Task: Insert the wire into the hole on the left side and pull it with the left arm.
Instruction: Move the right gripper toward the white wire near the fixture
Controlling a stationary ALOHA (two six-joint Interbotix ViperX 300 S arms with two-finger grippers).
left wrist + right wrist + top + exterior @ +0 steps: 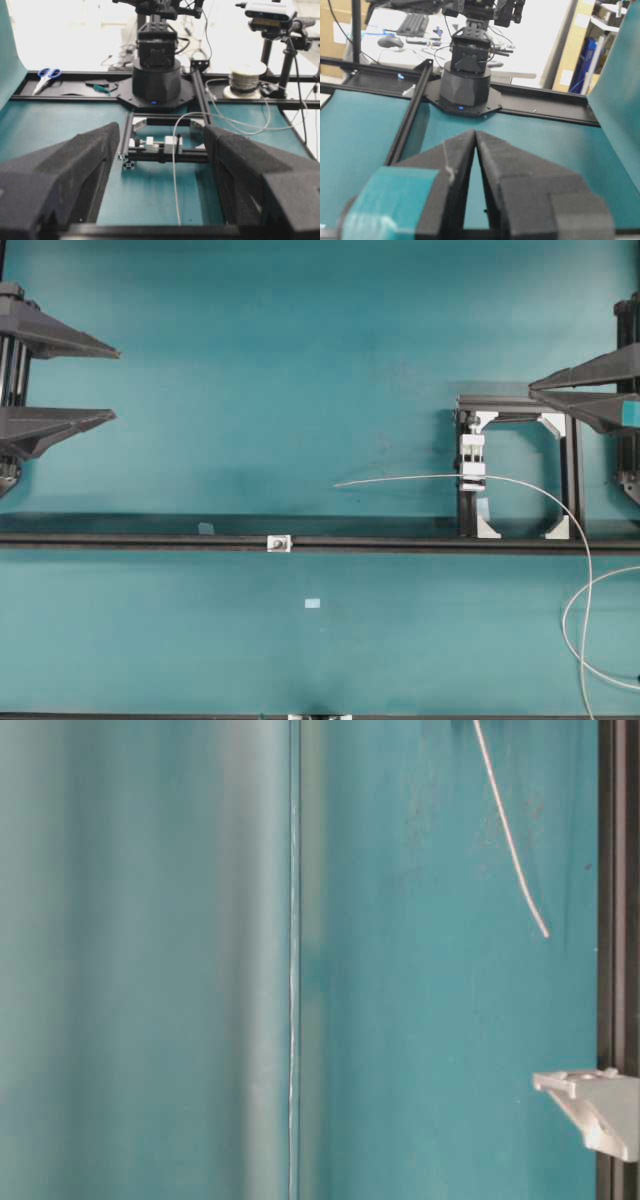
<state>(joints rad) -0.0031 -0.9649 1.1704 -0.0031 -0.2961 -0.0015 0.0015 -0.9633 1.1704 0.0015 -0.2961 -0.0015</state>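
Your left gripper [115,385], all black with two long pointed fingers, stood at the left edge of the overhead view with its jaws wide and holding nothing; your right gripper [535,390], black with a teal patch, sat at the right edge, jaws nearly together at the tips and likewise empty. The thin pale grey-white wire [420,478] ran through a white clamp [471,462] on a small black frame [570,475] right of centre; its free end [337,485] pointed left, apart from both grippers, while the rest looped off the lower right corner. The hole, a dark opening in a tiny silver-white block [279,542], sat on the long black rail [120,540] crossing the teal surface [300,340], left of and below the wire's tip.

The risks, as I judged them: the springy tip could swing or bend if you gripped it far from its end, missing so small an opening; pulling before it was through could drag it back out.

Counted: two grippers, one wire, one block with one hole, one clamp frame, two small pale tape rectangles [312,603].
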